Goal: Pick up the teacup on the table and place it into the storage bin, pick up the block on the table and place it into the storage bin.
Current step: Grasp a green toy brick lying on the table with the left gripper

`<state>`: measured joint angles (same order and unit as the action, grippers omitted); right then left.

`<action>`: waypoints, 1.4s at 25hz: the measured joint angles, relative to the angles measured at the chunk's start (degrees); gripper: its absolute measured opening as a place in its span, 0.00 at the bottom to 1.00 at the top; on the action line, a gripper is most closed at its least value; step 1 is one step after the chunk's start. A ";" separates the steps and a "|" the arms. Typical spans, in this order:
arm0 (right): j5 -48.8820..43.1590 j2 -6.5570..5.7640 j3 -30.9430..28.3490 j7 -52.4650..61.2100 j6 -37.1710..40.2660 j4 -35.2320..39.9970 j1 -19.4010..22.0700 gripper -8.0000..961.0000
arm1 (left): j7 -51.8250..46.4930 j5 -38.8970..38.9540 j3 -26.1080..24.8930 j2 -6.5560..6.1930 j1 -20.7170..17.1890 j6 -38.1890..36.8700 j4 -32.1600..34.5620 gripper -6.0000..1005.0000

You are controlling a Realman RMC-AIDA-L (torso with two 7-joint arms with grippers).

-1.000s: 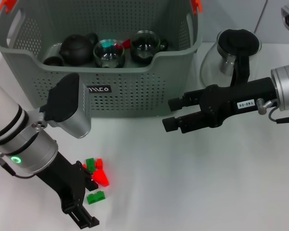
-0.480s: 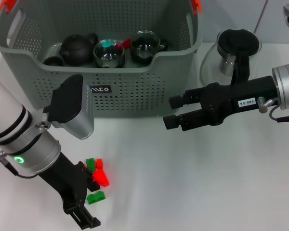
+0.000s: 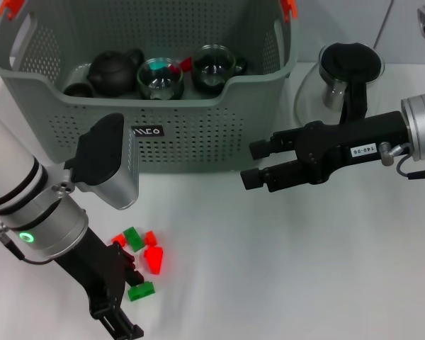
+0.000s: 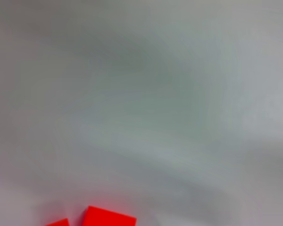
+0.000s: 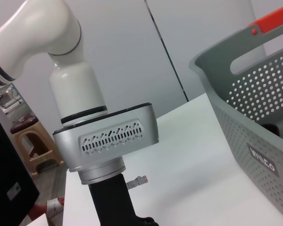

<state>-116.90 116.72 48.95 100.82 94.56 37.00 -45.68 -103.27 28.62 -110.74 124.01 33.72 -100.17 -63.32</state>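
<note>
The grey-green storage bin (image 3: pixel 198 134) stands at the back and also shows in the right wrist view (image 5: pixel 254 117). Inside it are two glass teacups (image 3: pixel 161 78) and a dark teapot (image 3: pixel 113 71). Small red and green blocks (image 3: pixel 154 260) lie scattered on the white table in front of the bin. My left gripper (image 3: pixel 131 301) is low beside them and open, with a green block (image 3: pixel 142 290) just off the gap between its fingers. A red block (image 4: pixel 108 216) shows in the left wrist view. My right gripper (image 3: pixel 253 164) hovers open and empty in front of the bin's right corner.
A glass pot with a black lid (image 3: pixel 347 78) stands right of the bin, behind my right arm. The left arm's wrist housing (image 5: pixel 106 141) shows in the right wrist view. White table (image 3: pixel 283 269) stretches in front of the right gripper.
The block cluster has spread apart: small red and green pieces shifted left and up. My left gripper has hardly moved. The right arm has barely moved.
</note>
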 joint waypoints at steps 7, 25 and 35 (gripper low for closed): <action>0.47 -0.08 0.01 -0.08 0.36 0.00 -0.05 0.86 | 0.75 2.49 -3.34 -0.12 0.19 -5.68 -5.80 0.90; 0.66 -0.19 0.01 -0.49 0.15 0.00 0.42 0.86 | -0.03 0.64 -2.93 0.20 -0.71 -2.96 -5.36 0.90; 0.82 -0.09 0.00 -0.63 -0.03 0.00 0.30 0.86 | 0.43 0.60 -2.19 0.00 -0.30 -0.53 -1.41 0.88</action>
<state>-116.08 116.64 48.95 100.19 94.52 37.00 -45.38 -102.85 29.22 -112.93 124.02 33.43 -100.70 -64.72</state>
